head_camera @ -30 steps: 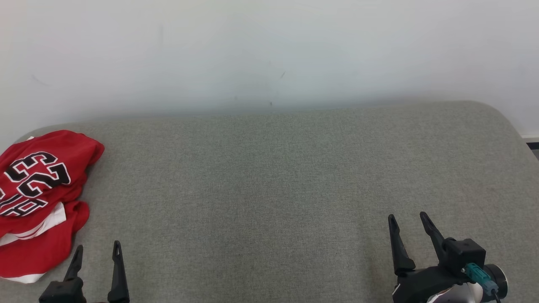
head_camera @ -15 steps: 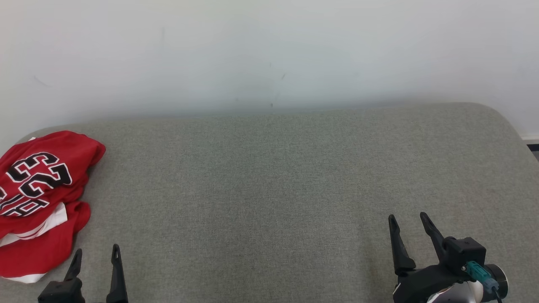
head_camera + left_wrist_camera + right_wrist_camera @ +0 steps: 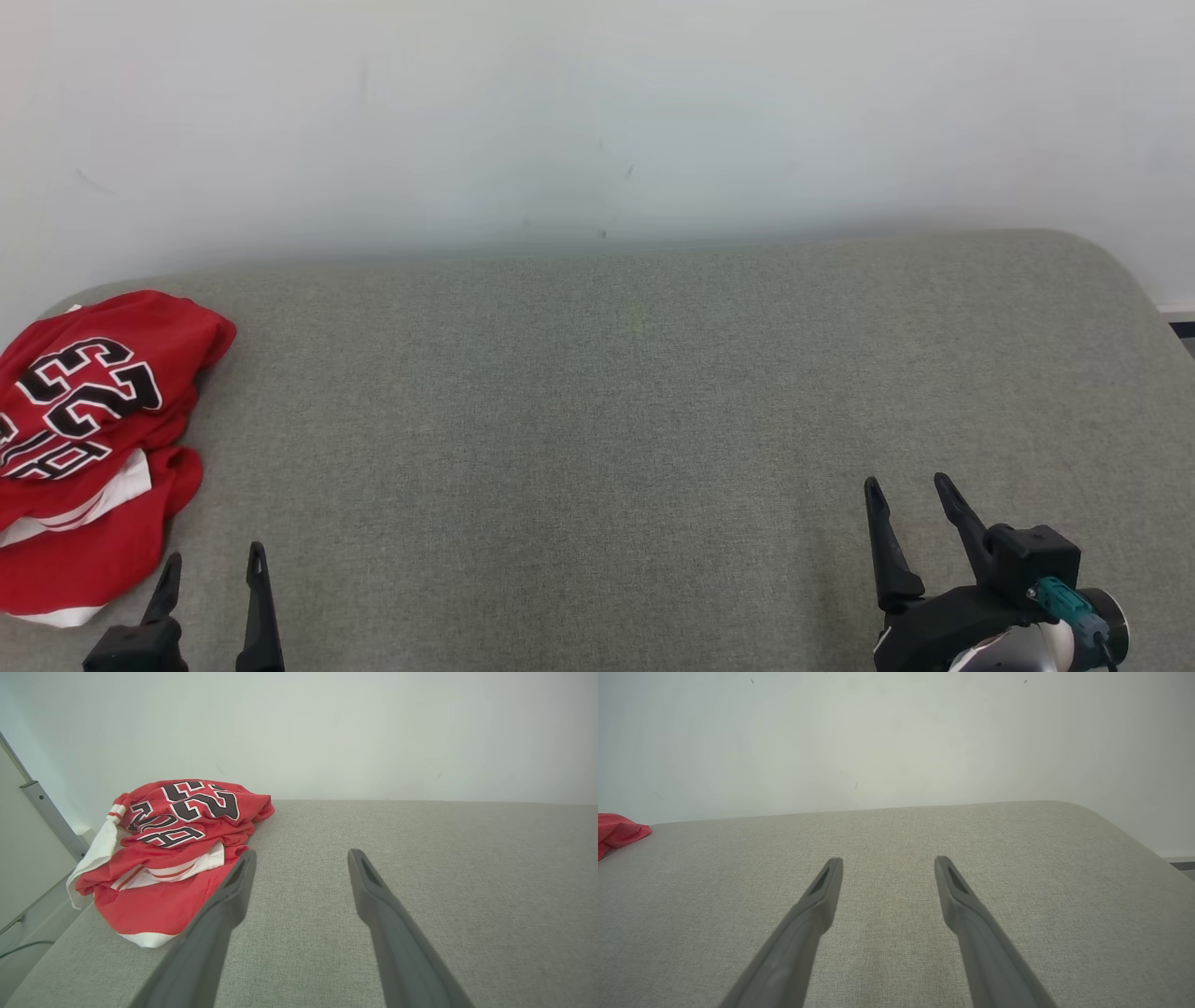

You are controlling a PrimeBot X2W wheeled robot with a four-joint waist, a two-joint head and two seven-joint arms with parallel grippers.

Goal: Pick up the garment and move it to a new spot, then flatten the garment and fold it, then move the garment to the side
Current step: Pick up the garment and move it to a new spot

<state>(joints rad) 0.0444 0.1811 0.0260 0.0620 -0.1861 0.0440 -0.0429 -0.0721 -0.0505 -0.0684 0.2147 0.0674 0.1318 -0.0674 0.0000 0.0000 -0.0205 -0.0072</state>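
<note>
Garment (image 3: 89, 448) lies crumpled at the left end of the cushion (image 3: 597, 420); left gripper (image 3: 215, 553) and right gripper (image 3: 906, 480) hover empty, fingers apart.

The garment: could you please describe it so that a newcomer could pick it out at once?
The grey cushioned surface runs along a pale wall. At its left end, near the left hand, lies the crumpled garment. It is the one red thing there, with white trim and black numerals.
</note>
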